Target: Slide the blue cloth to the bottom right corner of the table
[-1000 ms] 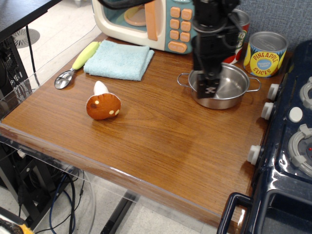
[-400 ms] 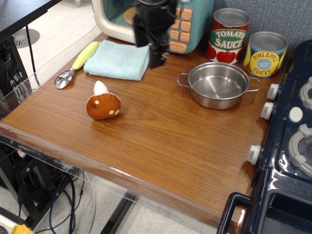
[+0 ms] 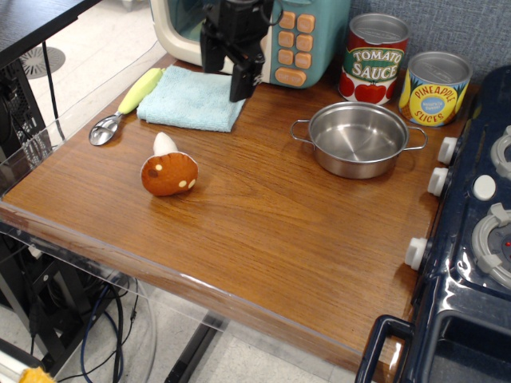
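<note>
The pale blue cloth (image 3: pixel 185 99) lies folded flat at the back left of the brown wooden table (image 3: pixel 271 231), in front of the toy microwave. My gripper (image 3: pixel 227 84) hangs over the cloth's right edge. Its two dark fingers stand apart, so it looks open and holds nothing. Whether the fingertips touch the cloth I cannot tell.
A steel pot (image 3: pixel 357 140) sits at the back right, with a tomato sauce can (image 3: pixel 375 57) and a pineapple can (image 3: pixel 435 88) behind it. A brown mushroom toy (image 3: pixel 169 172) lies in front of the cloth, a yellow-handled spoon (image 3: pixel 126 105) to its left. The navy toy stove (image 3: pixel 471 239) borders the right edge.
My gripper has moved left from above the steel pot to over the right edge of the blue cloth. The cloth and the other things have not moved.
</note>
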### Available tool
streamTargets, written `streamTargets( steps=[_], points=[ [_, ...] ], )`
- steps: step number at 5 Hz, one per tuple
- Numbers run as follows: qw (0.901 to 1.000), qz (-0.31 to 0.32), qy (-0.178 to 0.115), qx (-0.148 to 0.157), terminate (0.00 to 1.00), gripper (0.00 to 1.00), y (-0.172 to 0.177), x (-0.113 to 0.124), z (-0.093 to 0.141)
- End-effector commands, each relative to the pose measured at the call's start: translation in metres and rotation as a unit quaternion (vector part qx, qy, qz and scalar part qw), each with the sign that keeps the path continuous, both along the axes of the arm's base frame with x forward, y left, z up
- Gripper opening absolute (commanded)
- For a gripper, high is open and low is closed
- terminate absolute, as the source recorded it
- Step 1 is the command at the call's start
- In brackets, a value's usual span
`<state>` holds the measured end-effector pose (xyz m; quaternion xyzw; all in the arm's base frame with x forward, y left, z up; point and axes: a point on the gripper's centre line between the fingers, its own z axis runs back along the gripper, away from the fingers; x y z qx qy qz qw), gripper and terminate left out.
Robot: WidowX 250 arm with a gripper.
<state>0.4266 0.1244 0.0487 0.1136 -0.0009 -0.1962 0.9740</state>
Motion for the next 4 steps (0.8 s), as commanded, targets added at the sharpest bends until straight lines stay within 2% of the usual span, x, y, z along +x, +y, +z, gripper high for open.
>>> streamTargets(
  steps=[1,2,3,4],
  points=[
    [0.9947,0.103,0.0,0.002,0.0,1.0,0.031,-0.002,0.017],
    [0.9916,0.129,0.008,-0.002,0.0,1.0,0.038,-0.006,0.015],
    [0.9902,0.139,0.004,-0.016,0.0,1.0,0.039,-0.014,0.009],
    [0.9902,0.138,0.011,-0.017,0.0,1.0,0.033,-0.027,0.005]
  ],
)
